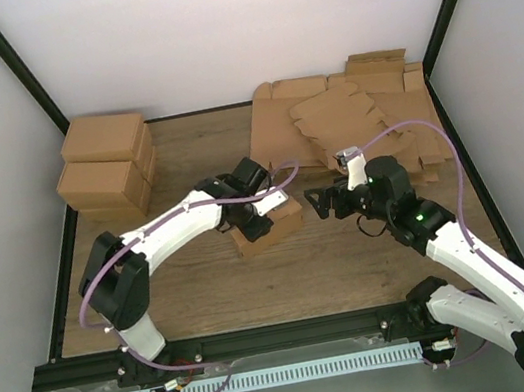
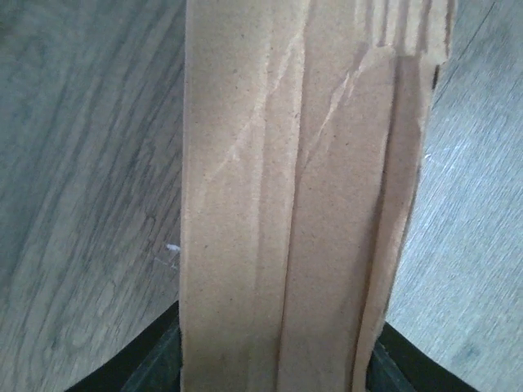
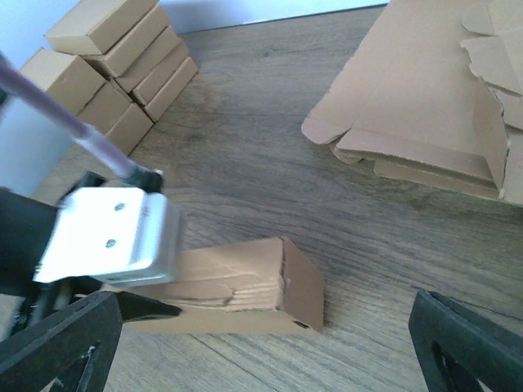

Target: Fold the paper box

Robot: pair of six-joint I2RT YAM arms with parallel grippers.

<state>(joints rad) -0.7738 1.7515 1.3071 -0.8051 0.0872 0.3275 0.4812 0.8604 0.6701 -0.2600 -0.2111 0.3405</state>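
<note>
The paper box point(image 1: 272, 225) is a closed brown cuboid carton lying on the wooden table, its top creased. It fills the left wrist view point(image 2: 302, 204) and shows in the right wrist view point(image 3: 245, 286). My left gripper point(image 1: 245, 214) comes down on the box's left part, and its two black fingers point(image 2: 155, 367) press against the box's long sides, so it is shut on the box. My right gripper point(image 1: 319, 201) is open and empty just right of the box, its fingers point(image 3: 65, 351) spread wide and high over the table, apart from the box.
Several finished brown cartons point(image 1: 107, 167) are stacked at the back left, also in the right wrist view point(image 3: 106, 65). A pile of flat cardboard blanks point(image 1: 350, 119) lies at the back right and appears in the right wrist view point(image 3: 425, 106). White walls and black posts enclose the table.
</note>
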